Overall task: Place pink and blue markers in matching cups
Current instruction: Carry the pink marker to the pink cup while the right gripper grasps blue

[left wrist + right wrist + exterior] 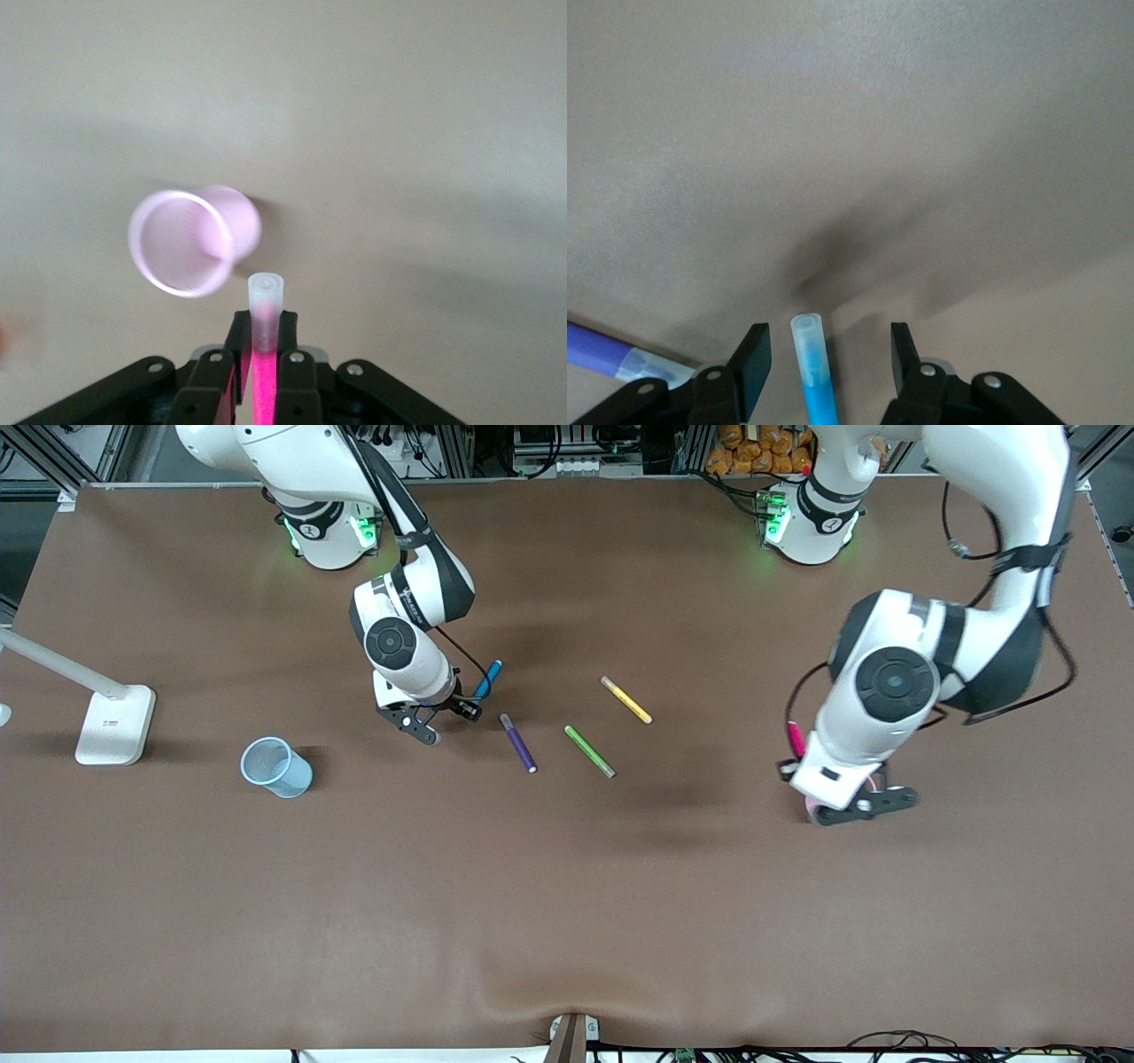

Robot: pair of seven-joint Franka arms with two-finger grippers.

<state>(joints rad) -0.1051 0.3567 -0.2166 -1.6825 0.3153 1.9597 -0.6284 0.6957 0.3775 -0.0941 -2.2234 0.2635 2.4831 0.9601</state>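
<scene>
The sky-blue marker (488,678) lies on the table, its pale end (808,341) between the open fingers of my right gripper (450,724), which touch nothing (826,354). The pale blue cup (276,767) stands toward the right arm's end of the table, apart from that gripper. My left gripper (864,806) is shut on the magenta-pink marker (795,737), holding it roughly level with its pale end sticking out sideways. It hangs just beside the mouth of the pale pink cup (190,241), which is mostly hidden under that hand in the front view (809,806).
A dark purple pen (517,742) lies next to the right gripper and shows in the right wrist view (602,350). A green pen (589,750) and a yellow pen (625,699) lie mid-table. A white stand (111,722) sits at the right arm's end.
</scene>
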